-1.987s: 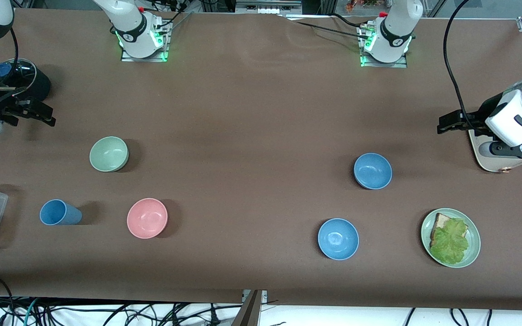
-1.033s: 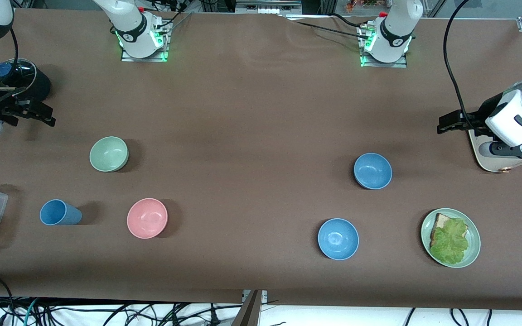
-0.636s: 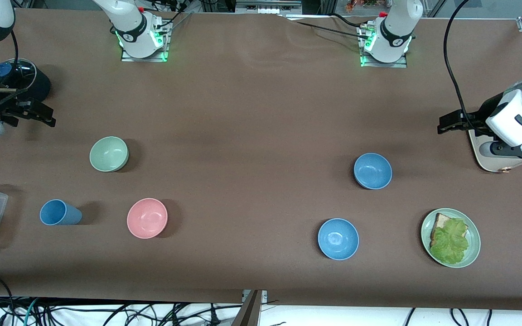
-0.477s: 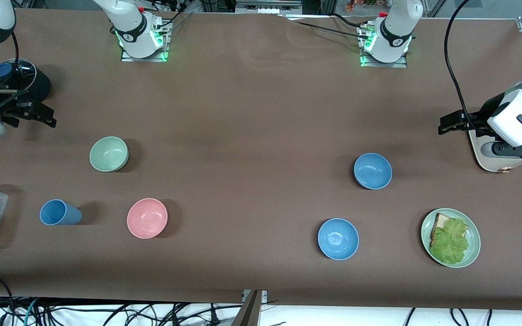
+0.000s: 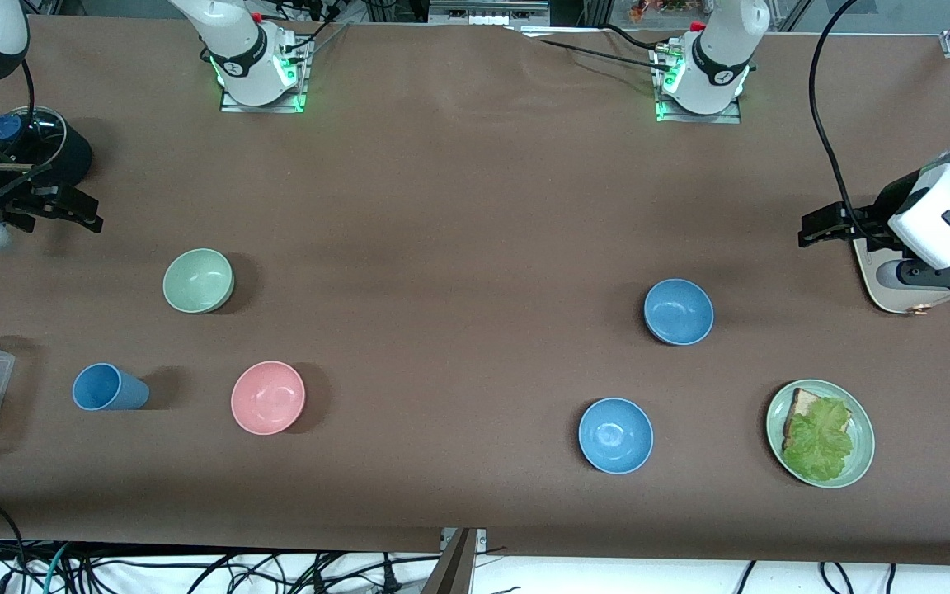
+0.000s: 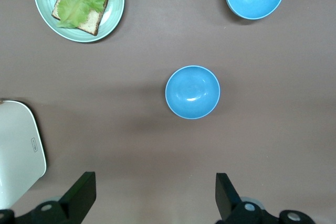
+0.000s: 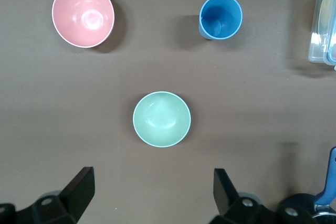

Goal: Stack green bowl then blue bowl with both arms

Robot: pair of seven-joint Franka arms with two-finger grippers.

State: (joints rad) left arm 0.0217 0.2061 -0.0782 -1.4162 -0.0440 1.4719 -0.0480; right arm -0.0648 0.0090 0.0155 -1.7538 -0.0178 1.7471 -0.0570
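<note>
From the front view I see my right gripper [image 5: 71, 210] up in the air over the table's right-arm end, with the green bowl [image 5: 199, 280] sitting a bit nearer the camera than that spot. My left gripper [image 5: 823, 224] hangs over the left-arm end, beside a white scale [image 5: 887, 285]. There are two blue bowls here. I think the blue bowl [image 5: 678, 311] I want is the duller one, farther from the camera than the shiny blue bowl [image 5: 616, 435]. Nothing is stacked yet, so I think the first job is to go get the green bowl.

In the left wrist view my left gripper's two fingers [image 6: 79, 195] are spread wide and hold nothing. The blue bowl [image 6: 192, 92] sits in line between them, so I would come straight down on it when its turn comes (not the other blue one off in the corner).

In the right wrist view the right gripper's fingers [image 7: 79, 184] are wide apart too, with nothing in them. The green bowl [image 7: 161, 118] is lined up between them. I would go down slowly, put one finger inside the rim and one outside, and stay away from the pink bowl [image 7: 83, 14] and the blue cup [image 7: 221, 16]
</note>
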